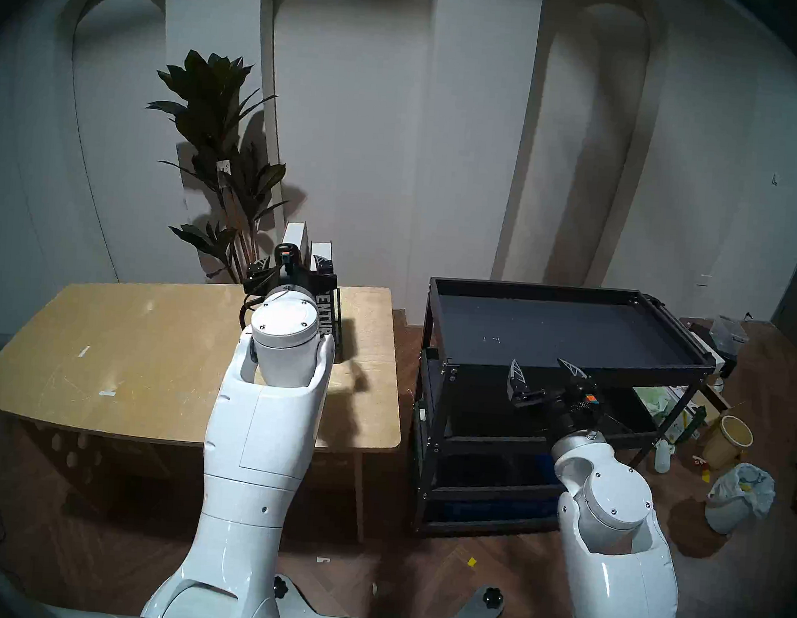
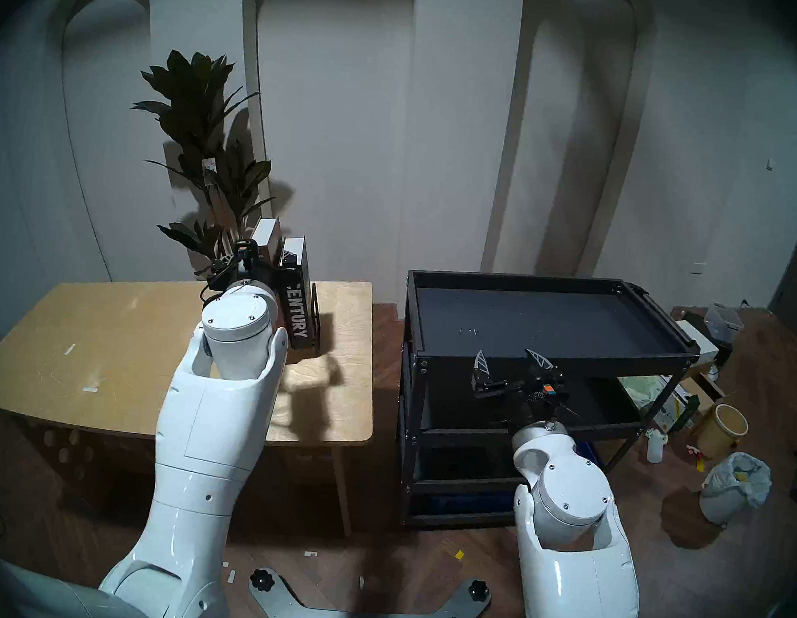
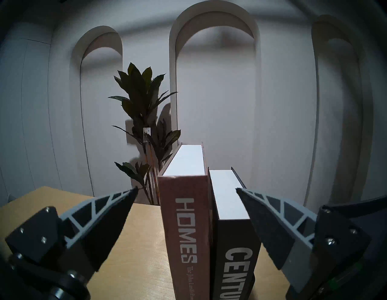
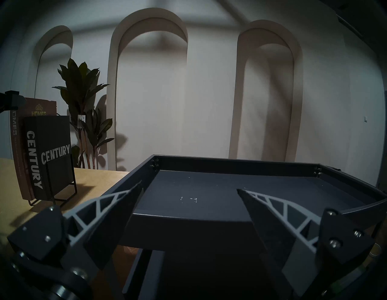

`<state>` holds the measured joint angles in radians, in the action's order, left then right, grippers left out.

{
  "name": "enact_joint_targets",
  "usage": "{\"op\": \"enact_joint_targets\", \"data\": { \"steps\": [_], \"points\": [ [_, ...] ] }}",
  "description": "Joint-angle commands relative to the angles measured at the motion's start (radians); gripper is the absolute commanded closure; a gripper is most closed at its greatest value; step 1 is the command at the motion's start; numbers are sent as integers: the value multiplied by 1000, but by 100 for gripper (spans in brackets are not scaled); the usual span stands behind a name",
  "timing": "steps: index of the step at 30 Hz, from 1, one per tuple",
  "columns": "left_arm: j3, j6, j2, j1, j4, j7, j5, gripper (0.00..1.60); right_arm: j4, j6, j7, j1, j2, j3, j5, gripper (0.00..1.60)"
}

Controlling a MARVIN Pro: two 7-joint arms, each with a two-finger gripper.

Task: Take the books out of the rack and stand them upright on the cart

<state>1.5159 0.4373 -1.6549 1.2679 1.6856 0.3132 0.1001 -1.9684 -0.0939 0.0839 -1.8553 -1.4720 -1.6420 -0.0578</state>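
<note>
Two books stand upright side by side in the black wire rack (image 4: 73, 178) at the far right of the wooden table: a taller brown book lettered HOMES (image 3: 184, 220) and a shorter black book lettered CENTURY (image 3: 236, 251). My left gripper (image 3: 186, 188) is open in front of their spines near the top. Its fingers flank both books, the left one apart from HOMES and the right one at CENTURY's outer edge. The black three-tier cart (image 1: 619, 359) stands to the right of the table. My right gripper (image 1: 538, 360) hovers open at the front rim of its bare top tray, holding nothing.
A tall potted plant (image 1: 219, 147) stands behind the table (image 1: 148, 354), just left of the books. On the floor right of the cart are a yellow bucket (image 1: 726, 440), a bagged bin (image 1: 736, 497) and boxes. The cart's lower shelves hold items.
</note>
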Motion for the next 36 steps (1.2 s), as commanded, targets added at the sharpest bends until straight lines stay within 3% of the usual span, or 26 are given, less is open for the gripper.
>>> {"op": "enact_joint_targets", "data": {
  "steps": [1, 6, 7, 10, 11, 16, 33, 36],
  "points": [
    [16, -14, -4, -118, -43, 0, 2, 0, -32, 14, -5, 1, -3, 2, 3, 0],
    [34, -22, -10, -172, -114, 4, 0, 0, -35, 15, -11, -1, -3, 2, 3, 0],
    [33, -34, -9, -143, -92, -3, 3, 0, -35, 15, -11, -1, -2, 2, 3, 0],
    [43, -29, -12, -208, -163, 5, 1, 0, -34, 16, -14, 0, -2, 3, 3, 0],
    [46, -37, -12, -184, -142, -4, -4, 0, -34, 16, -15, 0, -2, 3, 4, 0],
    [74, -31, -22, -251, -208, -5, -21, 0, -33, 17, -23, 1, -4, 4, 6, 0],
    [120, -33, -30, -297, -299, -22, -76, 0, -14, 16, -44, 25, -7, 16, 22, 0],
    [125, -35, -32, -296, -302, -21, -82, 14, -9, 15, -48, 30, -7, 19, 26, 0]
  ]
}}
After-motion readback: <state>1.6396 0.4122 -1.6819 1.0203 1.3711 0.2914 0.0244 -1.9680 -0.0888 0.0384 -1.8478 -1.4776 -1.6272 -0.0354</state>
